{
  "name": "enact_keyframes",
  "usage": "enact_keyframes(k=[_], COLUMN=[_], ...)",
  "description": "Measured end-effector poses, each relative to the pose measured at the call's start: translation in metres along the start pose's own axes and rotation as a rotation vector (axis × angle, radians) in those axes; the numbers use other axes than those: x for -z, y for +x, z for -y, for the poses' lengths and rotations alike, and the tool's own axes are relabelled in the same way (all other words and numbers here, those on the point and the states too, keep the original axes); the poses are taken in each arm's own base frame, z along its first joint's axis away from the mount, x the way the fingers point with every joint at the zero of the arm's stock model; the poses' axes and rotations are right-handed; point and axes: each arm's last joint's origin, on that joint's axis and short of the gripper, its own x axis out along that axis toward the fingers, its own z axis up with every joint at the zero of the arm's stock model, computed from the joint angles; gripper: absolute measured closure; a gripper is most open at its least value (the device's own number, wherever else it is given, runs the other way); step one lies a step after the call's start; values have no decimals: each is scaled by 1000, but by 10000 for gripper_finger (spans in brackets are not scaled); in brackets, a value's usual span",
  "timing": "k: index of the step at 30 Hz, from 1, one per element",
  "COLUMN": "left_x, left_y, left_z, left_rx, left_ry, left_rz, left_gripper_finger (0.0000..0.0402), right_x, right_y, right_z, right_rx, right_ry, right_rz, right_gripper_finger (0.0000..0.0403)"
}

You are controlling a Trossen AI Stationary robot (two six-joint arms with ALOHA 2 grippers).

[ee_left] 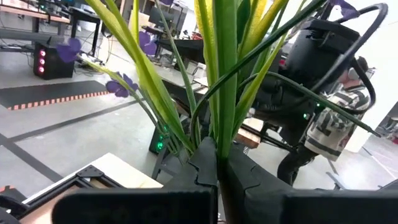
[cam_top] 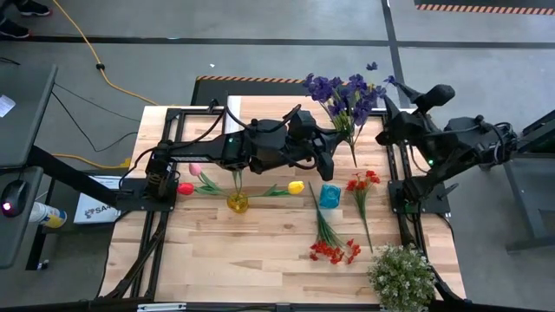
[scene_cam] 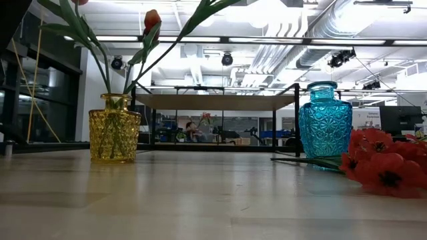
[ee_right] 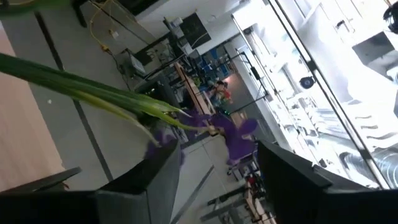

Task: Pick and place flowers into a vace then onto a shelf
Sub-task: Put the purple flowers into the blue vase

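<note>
My left gripper [cam_top: 340, 139] reaches across the middle of the table, shut on a purple flower spray [cam_top: 345, 97] with long green stems. My right gripper [ee_right: 217, 168] stands open at the table's far right, just beside the spray's purple blooms [ee_right: 231, 134], with nothing between its fingers. A yellow vase [cam_top: 237, 202] holds pink, red and yellow tulips. A blue vase [cam_top: 329, 195] stands empty beside it. Two red sprays [cam_top: 362, 186] [cam_top: 334, 251] lie flat on the table. The shelf [scene_cam: 213, 101] stands behind the vases. My left gripper pinches the bundle of green stems [ee_left: 219, 146] of the purple spray between its two fingers, low on the stems. The fingers reach out level from the table's left and lie across the stems. The spray is lifted clear of the table, with its blooms toward the far edge.
A bushy green potted plant [cam_top: 401, 276] stands at the near right corner. Black frame rails [cam_top: 401, 186] run along both sides of the table. Bare wood lies along the near edge [cam_top: 243, 269].
</note>
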Motion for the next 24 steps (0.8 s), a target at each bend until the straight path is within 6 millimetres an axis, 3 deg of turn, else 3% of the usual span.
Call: enact_keyframes(k=[13,24], left_x=[6,39], left_y=[-5,13], left_z=[12,20], left_rx=[26,-14], left_ry=[-27,-26], left_rz=[-11,-35], left_gripper_finger=[368,368], right_x=[14,17], right_y=[0,11], right_z=[17,18], right_rx=[13,67], right_ry=[66,62], right_rz=[-13,-87], right_gripper_finger=[198,199])
